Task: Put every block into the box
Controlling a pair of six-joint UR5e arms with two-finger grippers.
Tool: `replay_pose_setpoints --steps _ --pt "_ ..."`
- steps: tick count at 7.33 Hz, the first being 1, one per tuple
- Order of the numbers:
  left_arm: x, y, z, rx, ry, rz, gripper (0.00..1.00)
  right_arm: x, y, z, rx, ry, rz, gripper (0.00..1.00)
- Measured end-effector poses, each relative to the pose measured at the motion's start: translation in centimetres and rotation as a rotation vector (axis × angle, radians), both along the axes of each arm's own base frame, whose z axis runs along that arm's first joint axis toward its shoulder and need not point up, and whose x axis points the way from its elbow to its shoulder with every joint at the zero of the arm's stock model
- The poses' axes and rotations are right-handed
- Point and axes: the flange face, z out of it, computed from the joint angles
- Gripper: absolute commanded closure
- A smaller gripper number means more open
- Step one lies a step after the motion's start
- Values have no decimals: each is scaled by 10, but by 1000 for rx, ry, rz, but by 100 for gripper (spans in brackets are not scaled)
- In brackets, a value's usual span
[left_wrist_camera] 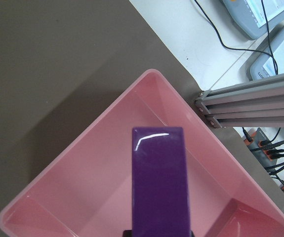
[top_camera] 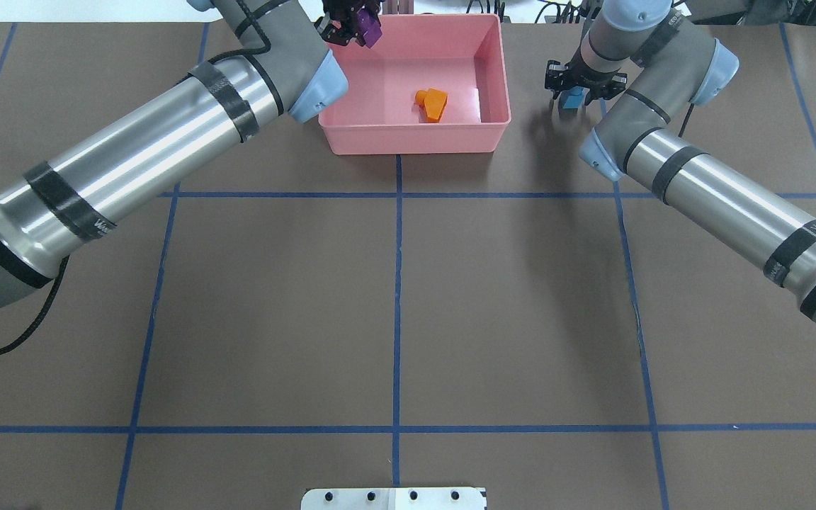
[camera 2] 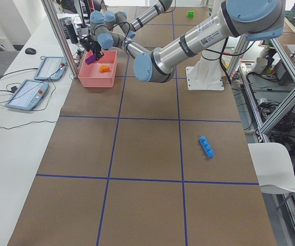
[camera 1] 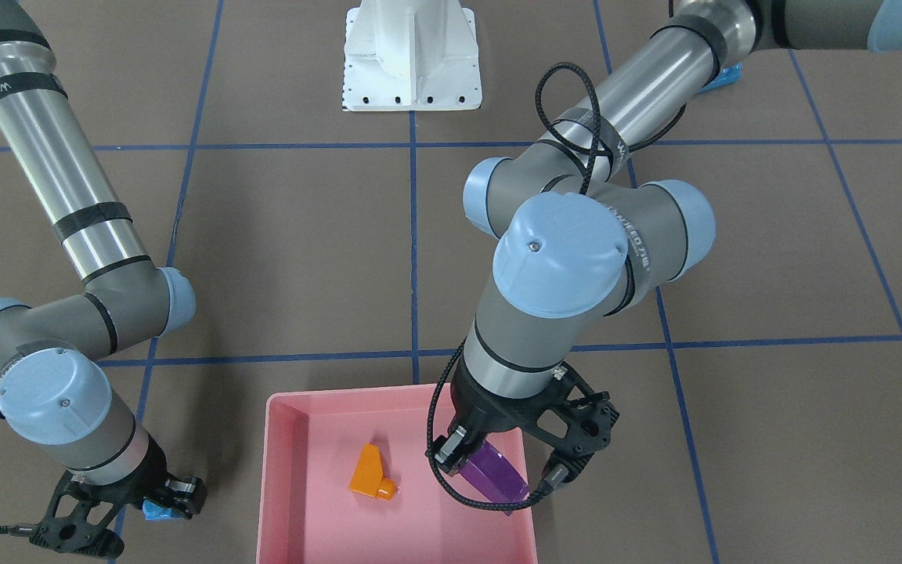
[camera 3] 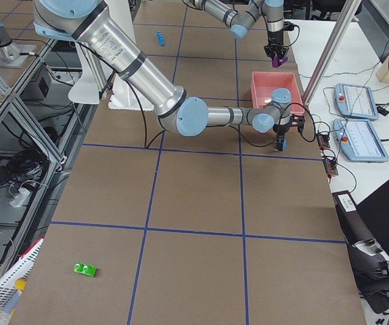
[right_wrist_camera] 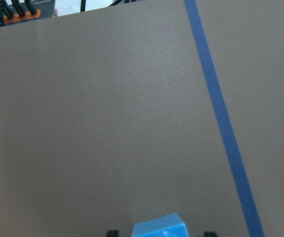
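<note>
Left end effector: clamped on the purple block, hanging over the box near one corner, not yet let go.

Right end effector: fingers straddle the small blue block with a slight gap on each side in the wrist view, so not gripped. The block is just beside the box, on the desk.

Progress:
- In the box: orange block, one of five.
- Left out: long blue block and green block, both well away from the box.

Judged under halfway.
</note>
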Motion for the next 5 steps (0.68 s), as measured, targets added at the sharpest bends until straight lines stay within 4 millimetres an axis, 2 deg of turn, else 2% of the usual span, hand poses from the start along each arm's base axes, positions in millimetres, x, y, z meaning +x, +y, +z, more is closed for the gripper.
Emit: replay_pose_setpoints --steps 1,3,4,5 --pt "14 4 5 17 -6 -1 0 -1 0 -2 3 -1 -1 100" --pt "23 6 10 42 -15 5 0 2 -6 -17 17 -14 6 100" --pt "19 4 9 56 -19 12 0 11 -12 -34 32 -30 17 100" --pt "6 0 5 66 -7 37 0 21 -23 -68 45 -50 31 100"
